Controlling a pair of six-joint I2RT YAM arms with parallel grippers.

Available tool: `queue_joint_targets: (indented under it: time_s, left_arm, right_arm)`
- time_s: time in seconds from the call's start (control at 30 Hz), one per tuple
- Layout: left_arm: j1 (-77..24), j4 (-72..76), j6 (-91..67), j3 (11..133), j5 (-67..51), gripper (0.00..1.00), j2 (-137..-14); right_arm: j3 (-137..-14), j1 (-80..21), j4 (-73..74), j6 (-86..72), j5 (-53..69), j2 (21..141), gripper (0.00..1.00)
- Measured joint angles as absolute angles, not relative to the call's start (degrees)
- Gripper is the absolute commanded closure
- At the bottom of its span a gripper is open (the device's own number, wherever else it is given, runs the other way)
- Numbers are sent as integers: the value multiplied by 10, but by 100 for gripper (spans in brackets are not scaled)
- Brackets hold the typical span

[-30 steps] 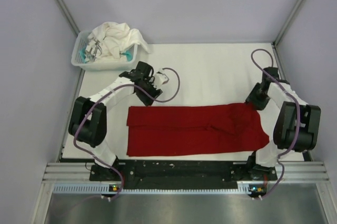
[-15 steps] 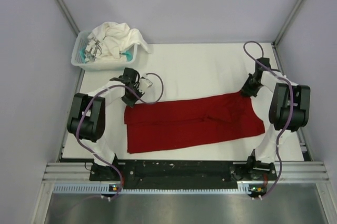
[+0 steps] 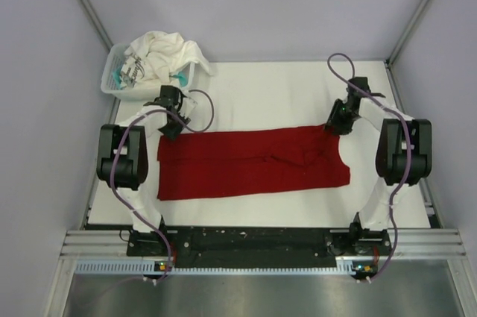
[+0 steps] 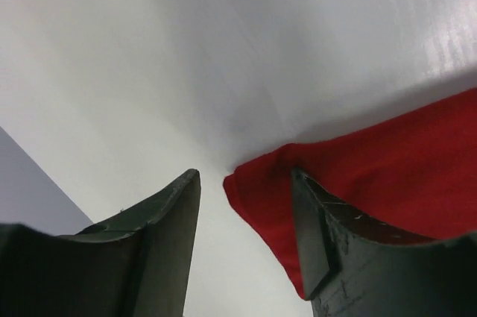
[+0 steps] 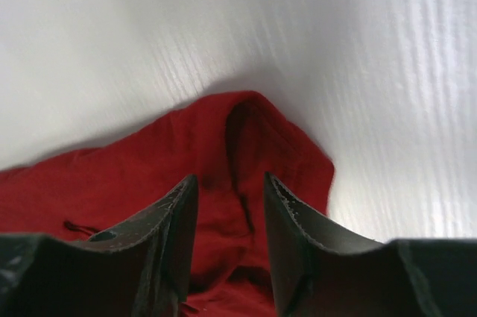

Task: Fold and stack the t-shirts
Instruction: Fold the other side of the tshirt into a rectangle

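Note:
The deep red t-shirt (image 3: 253, 162) lies flat on the white table as a long folded strip. My left gripper (image 3: 170, 129) is at its far left corner. In the left wrist view the jaws (image 4: 246, 183) stand apart, with the red corner (image 4: 387, 160) lying on the table between them, close to the right finger. My right gripper (image 3: 333, 124) is at the far right corner. Its jaws (image 5: 229, 183) stand apart over a bunched fold of red cloth (image 5: 149, 160). The white t-shirt (image 3: 160, 52) lies crumpled on top of the basket.
The small white slatted basket (image 3: 112, 84) stands at the table's far left corner, just behind my left gripper. Grey walls close in the table (image 3: 283, 93) on the left, far and right sides. The arm bases sit at the near edge.
The red shirt has slid left and away from the near edge, with both grippers at its far corners moving the same way. The right arm has stretched out further.

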State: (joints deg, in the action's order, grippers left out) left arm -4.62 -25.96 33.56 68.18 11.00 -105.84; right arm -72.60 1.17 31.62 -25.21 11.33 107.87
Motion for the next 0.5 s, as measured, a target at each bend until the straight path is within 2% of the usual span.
queue_joint_targets:
  time_s: [0.17,0.33,0.5]
  left_arm:
    - [-73,-285,331,697,118,41,-1046]
    - [-197,-304,327,701,122,43,-988]
    - [-320,-326,285,777,-46,45,-975]
  right_arm:
    - [-710,9,347,-234,54,997,60]
    - [-682,-42,361,-223,16,914,71]
    - [-650,-90,355,-221,71,918,76]
